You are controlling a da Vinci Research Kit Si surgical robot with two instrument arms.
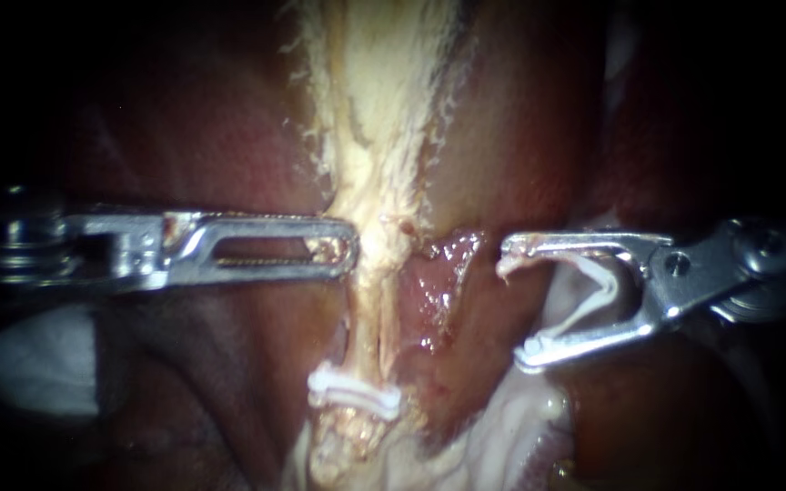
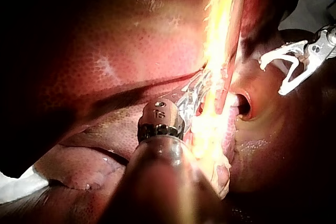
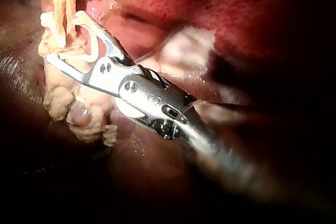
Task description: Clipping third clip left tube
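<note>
Background: dark red glistening liver (image 1: pixel 184 136) on every side.

- Pale yellowish frayed tube (image 1: pixel 370 273): runs down the middle.
- Seated white plastic clip (image 1: pixel 354 393): lies across the tube at its lower end.
- Left instrument (image 1: pixel 350 247): slotted steel claw closed on the tube's edge, above that clip.
- Right instrument (image 1: pixel 513 307): claw spread wide, cradling an open white V-shaped clip (image 1: pixel 613 289), off to the tube's other side and not touching it.

Advice: bring the open clip squarely around the tube, clear of the seated clip. Get both tips past the far wall before squeezing.
</note>
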